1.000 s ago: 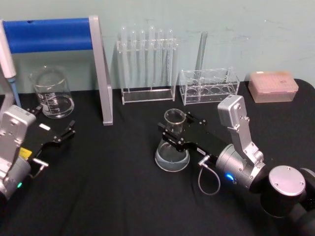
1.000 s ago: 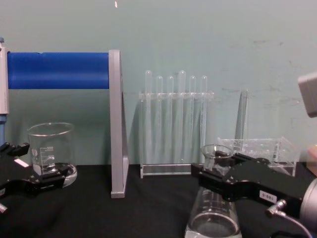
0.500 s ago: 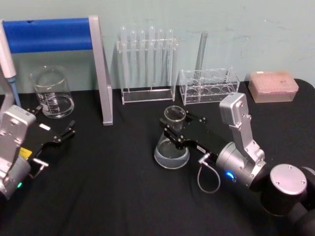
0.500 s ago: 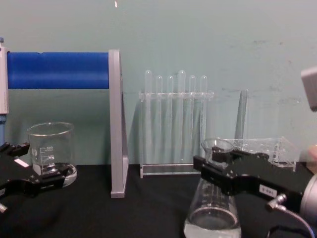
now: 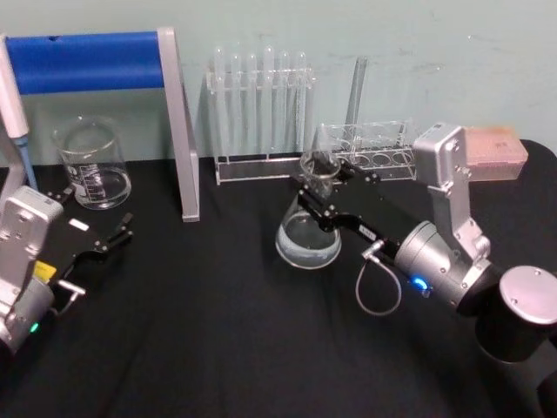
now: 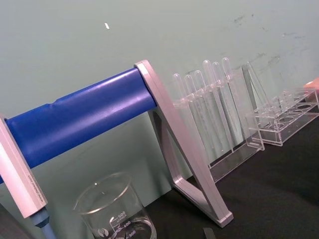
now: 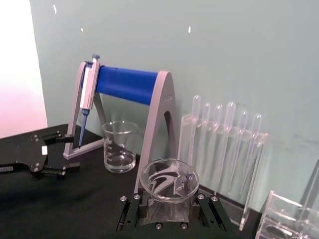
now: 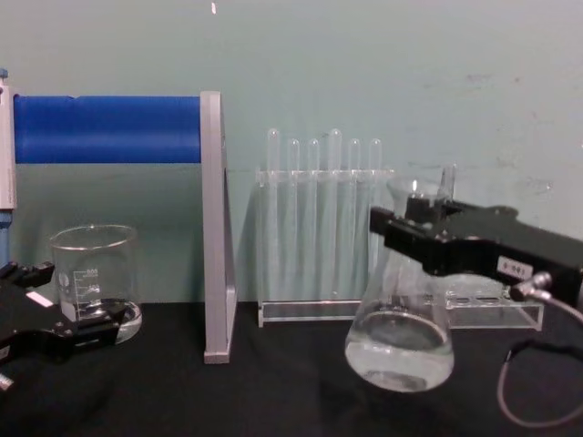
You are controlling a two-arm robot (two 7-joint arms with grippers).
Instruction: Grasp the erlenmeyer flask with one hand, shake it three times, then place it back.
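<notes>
The erlenmeyer flask point(image 5: 308, 239) is now off the black surface point(image 5: 218, 348). Half a second ago its wide base sat low near the middle of the surface. In the chest view it now hangs clear, higher than before, with dark cloth showing beneath its rounded bottom. In the head view it has also shifted toward 1 o'clock, closer to the racks along the back wall. The lift appears complete, so the grasp step looks done and the three shakes are the part about to begin. A little clear liquid lies in the base and looks fairly level, which suggests no shaking yet. The right gripper point(image 5: 318, 187) reaches in from 4 o'clock, and its fingers point(image 7: 130, 211) are closed narrowly on the neck just under the flared rim, carrying the flask's whole weight. In the right wrist view the rim sits squarely between them. The flask hangs roughly upright, perhaps tipped slightly. The tall test-tube rack point(image 5: 261, 113) stands at about 11 o'clock from the flask. The low clear rack point(image 5: 365, 148) is at about 1 o'clock and fairly near, so wide swings toward the wall could hit glass. The left gripper point(image 5: 97, 216) is parked at 9 o'clock beside the beaker point(image 5: 91, 165), its fingers spread and empty, in the same place as a second ago.
</notes>
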